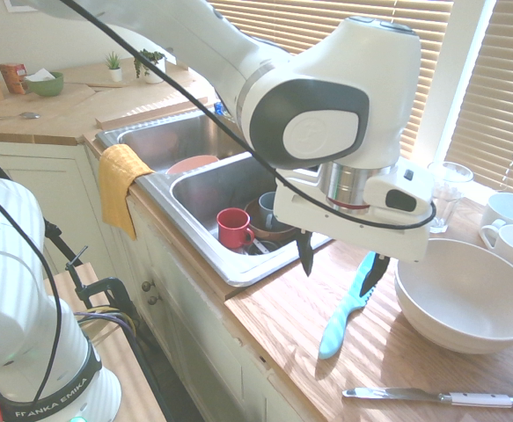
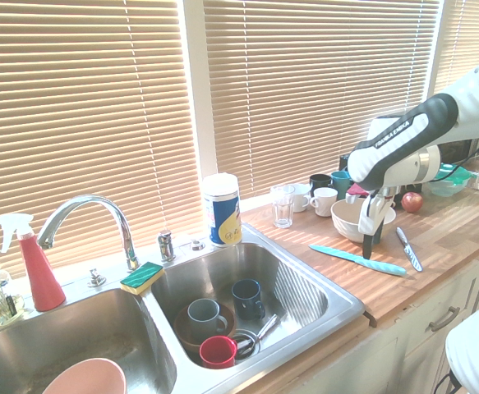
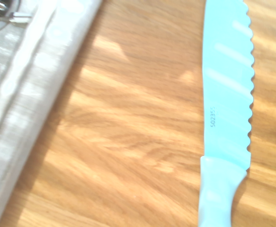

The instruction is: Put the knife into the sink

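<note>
The turquoise knife (image 1: 340,321) lies flat on the wooden counter to the right of the sink, between it and a big white bowl. The second exterior view shows the knife (image 2: 358,258) with its blade pointing toward the sink. My gripper (image 1: 337,262) hangs open well above it, with nothing held. In the wrist view the serrated blade (image 3: 227,94) is below, with the sink rim (image 3: 29,94) beside it. The steel sink (image 2: 338,300) holds a red mug (image 2: 217,351), a grey mug (image 2: 204,313), a dark mug and a brown bowl.
A large white bowl (image 1: 463,294) stands right beside the knife. A silver knife with a white handle (image 1: 432,397) lies near the counter's front edge. Cups and a glass (image 1: 450,189) stand by the window. A yellow cloth (image 1: 120,180) hangs over the other basin's edge.
</note>
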{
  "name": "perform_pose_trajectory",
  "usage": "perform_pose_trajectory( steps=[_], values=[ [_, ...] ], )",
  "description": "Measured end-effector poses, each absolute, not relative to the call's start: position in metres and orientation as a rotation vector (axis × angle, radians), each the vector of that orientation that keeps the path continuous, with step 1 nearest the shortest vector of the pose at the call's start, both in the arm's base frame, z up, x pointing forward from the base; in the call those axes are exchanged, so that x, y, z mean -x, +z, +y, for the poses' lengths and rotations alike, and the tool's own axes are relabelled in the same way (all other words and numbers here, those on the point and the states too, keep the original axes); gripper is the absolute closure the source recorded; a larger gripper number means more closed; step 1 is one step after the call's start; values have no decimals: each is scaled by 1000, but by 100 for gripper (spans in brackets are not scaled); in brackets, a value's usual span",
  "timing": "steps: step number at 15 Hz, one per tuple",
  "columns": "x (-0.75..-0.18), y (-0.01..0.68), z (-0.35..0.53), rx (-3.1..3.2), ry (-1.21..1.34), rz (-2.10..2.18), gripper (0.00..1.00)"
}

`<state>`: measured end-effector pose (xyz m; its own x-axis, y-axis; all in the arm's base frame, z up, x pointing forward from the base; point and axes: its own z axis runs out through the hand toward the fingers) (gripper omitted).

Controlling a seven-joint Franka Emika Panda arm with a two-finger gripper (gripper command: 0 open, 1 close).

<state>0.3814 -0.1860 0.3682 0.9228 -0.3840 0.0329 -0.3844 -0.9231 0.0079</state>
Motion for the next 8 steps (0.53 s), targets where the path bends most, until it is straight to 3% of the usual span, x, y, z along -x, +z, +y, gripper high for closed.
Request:
perform_pose_trajectory(
  steps=[8],
  values=[
    [-388,334,-188,-3060,19,-654,0]
  ],
)
